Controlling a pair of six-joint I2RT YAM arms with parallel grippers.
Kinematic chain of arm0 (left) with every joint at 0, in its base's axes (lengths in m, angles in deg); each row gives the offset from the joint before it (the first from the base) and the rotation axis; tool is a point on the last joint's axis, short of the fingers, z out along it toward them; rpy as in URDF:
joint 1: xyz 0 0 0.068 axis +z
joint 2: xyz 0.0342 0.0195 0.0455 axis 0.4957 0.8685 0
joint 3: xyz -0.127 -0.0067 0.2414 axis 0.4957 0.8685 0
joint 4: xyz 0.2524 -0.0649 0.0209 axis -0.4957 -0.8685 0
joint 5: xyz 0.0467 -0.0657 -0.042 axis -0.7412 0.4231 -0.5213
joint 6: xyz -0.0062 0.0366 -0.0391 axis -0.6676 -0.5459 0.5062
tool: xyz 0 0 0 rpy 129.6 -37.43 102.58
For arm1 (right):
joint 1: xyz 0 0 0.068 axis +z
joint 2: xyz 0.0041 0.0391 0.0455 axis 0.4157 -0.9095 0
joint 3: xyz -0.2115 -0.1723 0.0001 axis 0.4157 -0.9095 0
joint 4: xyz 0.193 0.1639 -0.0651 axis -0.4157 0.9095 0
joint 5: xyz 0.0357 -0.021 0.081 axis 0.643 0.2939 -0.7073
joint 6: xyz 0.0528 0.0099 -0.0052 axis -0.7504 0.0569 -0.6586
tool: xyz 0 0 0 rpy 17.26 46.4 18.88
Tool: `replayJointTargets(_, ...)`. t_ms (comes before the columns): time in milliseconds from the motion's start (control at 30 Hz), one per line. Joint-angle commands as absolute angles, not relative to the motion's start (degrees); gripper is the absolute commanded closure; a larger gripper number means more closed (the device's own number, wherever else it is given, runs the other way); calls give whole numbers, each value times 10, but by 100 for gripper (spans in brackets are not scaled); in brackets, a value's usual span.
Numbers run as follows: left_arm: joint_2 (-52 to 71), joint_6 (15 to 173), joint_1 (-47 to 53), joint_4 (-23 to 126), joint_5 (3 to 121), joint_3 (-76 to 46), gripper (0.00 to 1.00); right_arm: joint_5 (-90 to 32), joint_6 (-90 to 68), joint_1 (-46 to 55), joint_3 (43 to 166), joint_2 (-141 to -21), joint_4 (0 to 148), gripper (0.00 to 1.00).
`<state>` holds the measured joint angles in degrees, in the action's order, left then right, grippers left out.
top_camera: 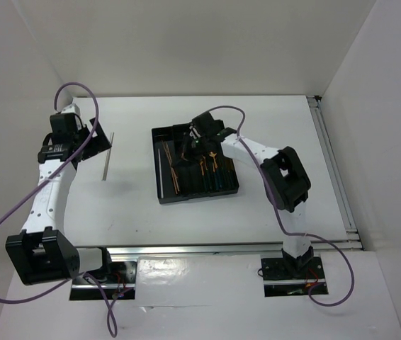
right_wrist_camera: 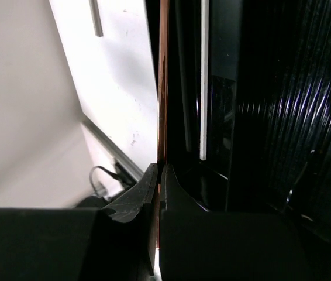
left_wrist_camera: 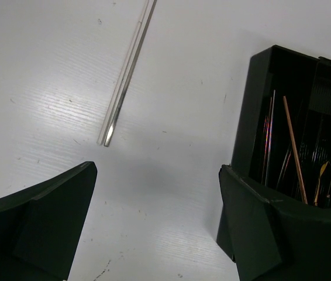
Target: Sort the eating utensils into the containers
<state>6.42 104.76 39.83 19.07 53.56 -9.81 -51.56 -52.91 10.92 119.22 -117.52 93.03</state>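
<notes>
Right gripper: matt black fingers pressed together, pinching 1 copper-brown chopstick. The chopstick is a thin, straight, smooth rod that runs up from the pinch along the left wall of the tray.

The tray is 1 rectangular piece of black plastic, glossy, with a finely ribbed floor that catches the light. It is divided into long narrow compartments. In the overhead view the right gripper sits over the far left part of the tray.

Left gripper: 2 broad, dull black fingers spread wide with nothing between them, above bare table. The table top is white, with a slight sheen and a few small dark scuffs.

Silver chopsticks: 2 slim, reflective rods lying flat on the table, side by side and touching along their length. They are ahead of the left gripper and well apart from the tray, on its left side.

Tray contents, seen from the left wrist:
- The compartments nearest the left wall hold thin sticks, some dark and 1 copper-brown and slanted.
- Further right lie gold-headed utensils with dark handles, closely packed. Their count cannot be told
</notes>
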Motion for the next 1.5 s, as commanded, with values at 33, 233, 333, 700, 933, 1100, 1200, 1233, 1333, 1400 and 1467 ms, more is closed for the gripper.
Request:
replayJointTargets(33,38,1050,402,205,519,-108,0,-521,-603,115,1234,-1186,923,100)
replayJointTargets(233,60,1020,402,187,525,-110,0,-556,-619,120,1234,-1213,891,84)
replayJointTargets(333,93,1007,407,159,530,-136,0,-556,-612,120,1234,-1219,877,59)
replayJointTargets(700,146,898,424,177,656,-122,7,-570,-442,78,1250,-1163,848,52)
replayJointTargets(933,274,847,430,168,650,-176,24,-546,-280,21,1235,-1063,842,51)
replayJointTargets(1100,320,822,456,176,619,-185,27,-546,-226,-33,1198,-1004,856,51)
replayJointTargets(1200,333,811,456,186,586,-180,27,-552,-220,-57,1169,-986,856,51)
replayJointTargets(1233,340,804,456,186,581,-180,27,-552,-220,-58,1161,-979,856,51)
replayJointTargets(1333,348,799,456,192,566,-180,27,-552,-215,-69,1155,-973,856,51)
replayJointTargets(1400,364,799,456,197,555,-180,27,-552,-215,-69,1155,-973,856,51)
replayJointTargets(1467,370,794,456,202,541,-180,28,-552,-215,-74,1150,-973,856,51)
